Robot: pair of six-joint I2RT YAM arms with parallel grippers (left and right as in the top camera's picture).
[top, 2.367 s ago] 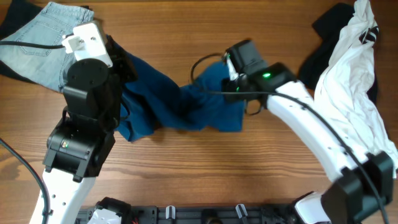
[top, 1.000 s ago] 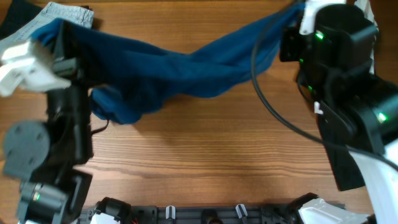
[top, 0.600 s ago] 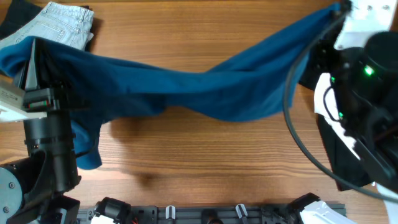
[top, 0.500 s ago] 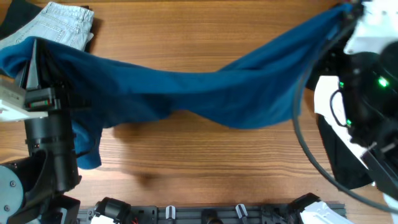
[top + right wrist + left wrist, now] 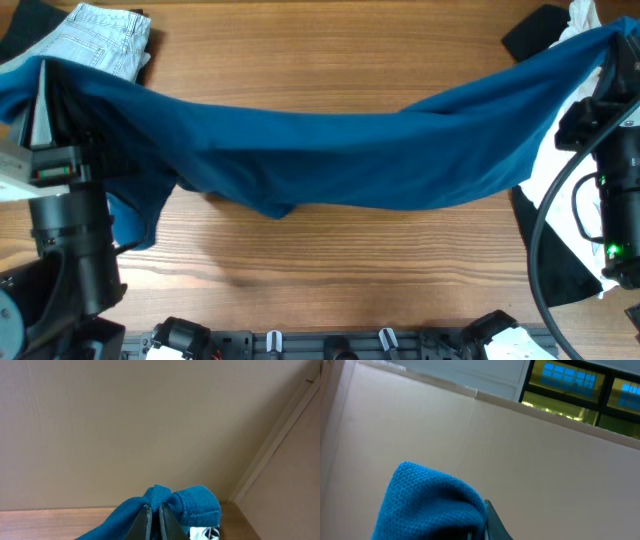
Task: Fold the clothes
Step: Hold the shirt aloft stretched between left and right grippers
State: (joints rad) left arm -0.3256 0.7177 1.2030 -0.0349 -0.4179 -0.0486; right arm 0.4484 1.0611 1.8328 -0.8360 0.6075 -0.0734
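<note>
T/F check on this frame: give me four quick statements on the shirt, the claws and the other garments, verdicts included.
1. The deep teal-blue soft fabric shirt hangs stretched between the left claw and right claw. True.
2. The pale-blue denim jeans lie at the right edge of the wooden table. False: they lie at its far left corner.
3. The right claw is shut on shirt fabric. True.
4. The shirt lies folded flat. False: it is spread out, unfolded.
</note>
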